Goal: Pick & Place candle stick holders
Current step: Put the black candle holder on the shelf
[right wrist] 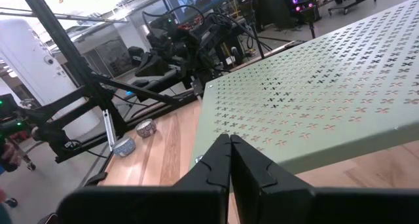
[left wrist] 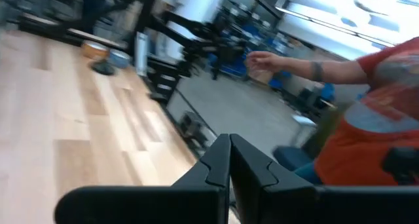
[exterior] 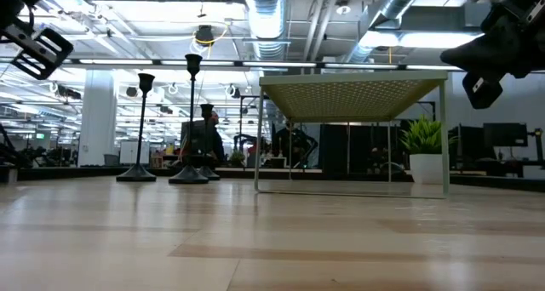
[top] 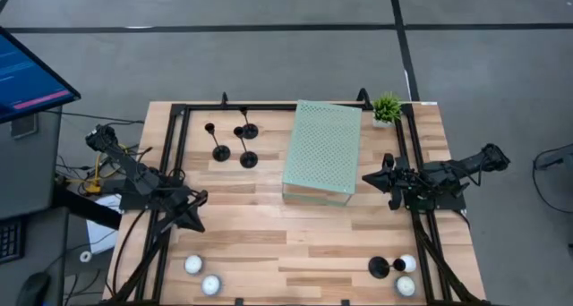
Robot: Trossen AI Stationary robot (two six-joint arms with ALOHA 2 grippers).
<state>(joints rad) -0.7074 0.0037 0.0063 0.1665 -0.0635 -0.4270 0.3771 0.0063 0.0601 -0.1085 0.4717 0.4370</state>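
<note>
Three black candle stick holders [top: 215,140] [top: 246,127] [top: 248,158] stand on their disc bases at the table's far left. They also show in the low view [exterior: 140,168] [exterior: 192,168] [exterior: 207,112]. A fourth, short one [top: 379,267] stands near the front right. My left gripper [top: 199,221] is shut and empty above the table's left side, well short of them; its fingers also show in the left wrist view [left wrist: 229,152]. My right gripper [top: 365,179] is shut and empty beside the green shelf's right edge, as the right wrist view [right wrist: 229,149] shows.
A pale green perforated shelf [top: 322,149] on thin legs stands at the table's middle far side. A small potted plant [top: 387,109] stands at the far right. White tealights lie at the front left [top: 192,265] [top: 211,285] and front right [top: 407,263] [top: 405,286]. A person [left wrist: 386,112] stands beyond the table.
</note>
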